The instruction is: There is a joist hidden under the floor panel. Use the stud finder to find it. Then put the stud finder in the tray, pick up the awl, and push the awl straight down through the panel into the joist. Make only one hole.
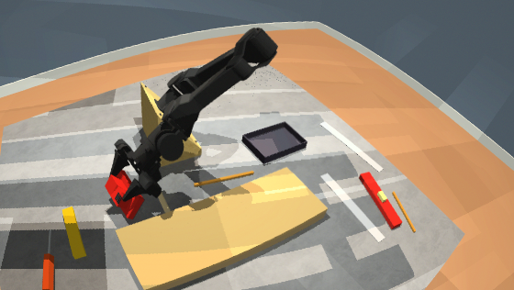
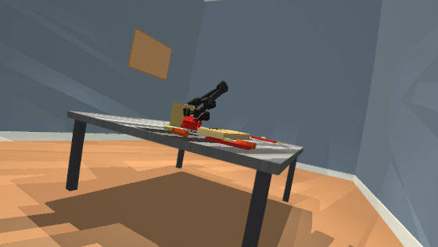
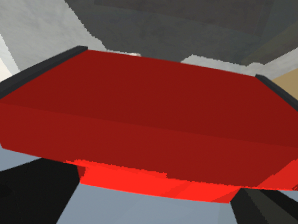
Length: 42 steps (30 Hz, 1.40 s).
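Counter (image 1: 275, 103) (image 2: 117, 127), one, grey: bears all items below.

Arm (image 1: 211, 87) (image 2: 213, 98), one, black: reaches low beside the panel. We see a risk in any wide sweep, as the elbow or wrist could strike the upright board (image 1: 149, 112) (image 2: 177, 113) close behind.

Panel (image 1: 220, 229) (image 2: 223, 134), one, tan, flat: no hole that we can see. Should it get knocked after the joist is found, we would lose the spot, and the single permitted hole could miss.

Tray (image 1: 275, 139), one, dark, shallow: nothing in it. It lies beyond the panel; a release too early would leave the finder on its rim or outside.

Hand (image 1: 120, 185) (image 2: 192, 119) (image 3: 158, 163), one: closed on the finder, fingers spread broadly by its width.

Finder (image 1: 134, 206) (image 2: 190, 123) (image 3: 150, 107), one, red: held just beside the panel's near corner, not over it. We cannot tell whether it touches the counter. It looks tilted; lowered so, it could catch the panel's edge, twist in the grip or read falsely.

Awl (image 1: 48, 271) (image 2: 180, 132), one, orange-handled, by our judgement: lies well apart from the tray. A second orange piece (image 2: 246, 144) invites a wrong pick.
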Tool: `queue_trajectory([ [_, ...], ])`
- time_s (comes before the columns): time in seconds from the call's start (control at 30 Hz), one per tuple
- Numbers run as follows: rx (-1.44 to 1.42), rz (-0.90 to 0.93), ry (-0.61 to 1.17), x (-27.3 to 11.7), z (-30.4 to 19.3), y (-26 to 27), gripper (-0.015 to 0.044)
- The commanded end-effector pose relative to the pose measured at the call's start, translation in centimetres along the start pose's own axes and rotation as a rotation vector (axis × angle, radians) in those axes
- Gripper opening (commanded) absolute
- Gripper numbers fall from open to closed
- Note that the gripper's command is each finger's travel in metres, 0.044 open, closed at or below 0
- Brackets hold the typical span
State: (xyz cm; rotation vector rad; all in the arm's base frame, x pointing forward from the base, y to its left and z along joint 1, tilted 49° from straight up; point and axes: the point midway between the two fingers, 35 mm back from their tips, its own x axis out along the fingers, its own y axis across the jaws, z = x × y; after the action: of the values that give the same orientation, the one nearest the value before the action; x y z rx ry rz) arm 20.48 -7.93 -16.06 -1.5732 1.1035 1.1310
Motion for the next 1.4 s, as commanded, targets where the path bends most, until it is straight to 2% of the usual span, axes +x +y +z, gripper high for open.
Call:
queue_trajectory([
  [0.0, 0.006, 0.004, 0.036, 0.0, -0.1, 0.1, 0.0],
  [0.37, 0.001, -0.004, 0.06, -0.1, 0.1, 0.0, 0.0],
  [0.67, 0.01, -0.012, 0.118, -1.4, -1.7, 0.5, 0.0],
  [1.37, 0.01, -0.01, 0.101, -0.3, 0.3, 0.4, 0.0],
])
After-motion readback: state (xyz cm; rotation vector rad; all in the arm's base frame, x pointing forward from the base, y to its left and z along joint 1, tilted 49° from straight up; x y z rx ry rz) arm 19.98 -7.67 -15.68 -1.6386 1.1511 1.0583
